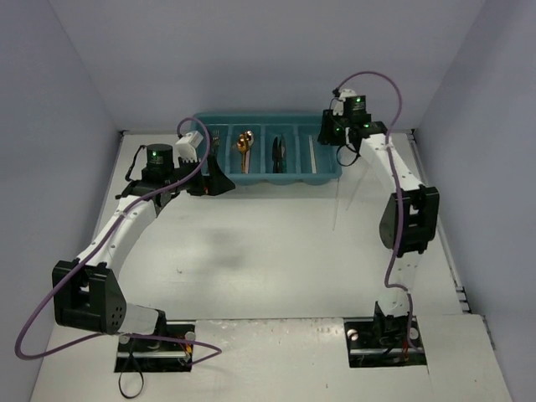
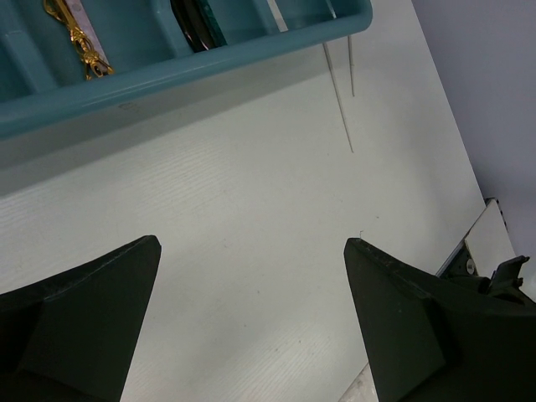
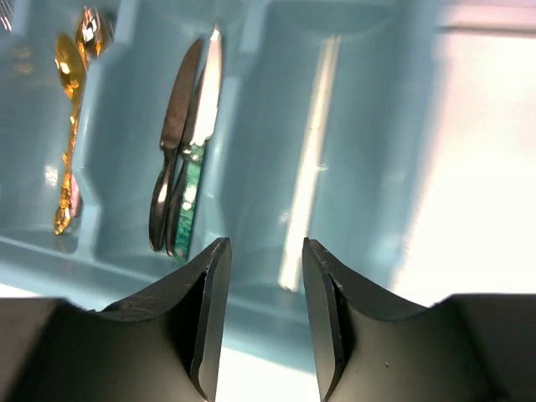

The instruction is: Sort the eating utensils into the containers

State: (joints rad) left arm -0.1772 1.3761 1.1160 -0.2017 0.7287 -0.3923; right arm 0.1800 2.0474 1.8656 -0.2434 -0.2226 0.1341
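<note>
The teal tray stands at the back of the table with four long compartments. A gold spoon lies in the second, dark knives in the third and a pale stick in the fourth. Two thin pale sticks lie on the table by the tray's right front corner. My right gripper is open and empty above the near end of the stick in the fourth compartment, with the knives to its left. My left gripper is open and empty over bare table, in front of the tray.
In the left wrist view the two loose sticks lie on the table just off the tray's corner. The table's right edge shows far beyond the left gripper's right finger. Grey walls close off the back and both sides.
</note>
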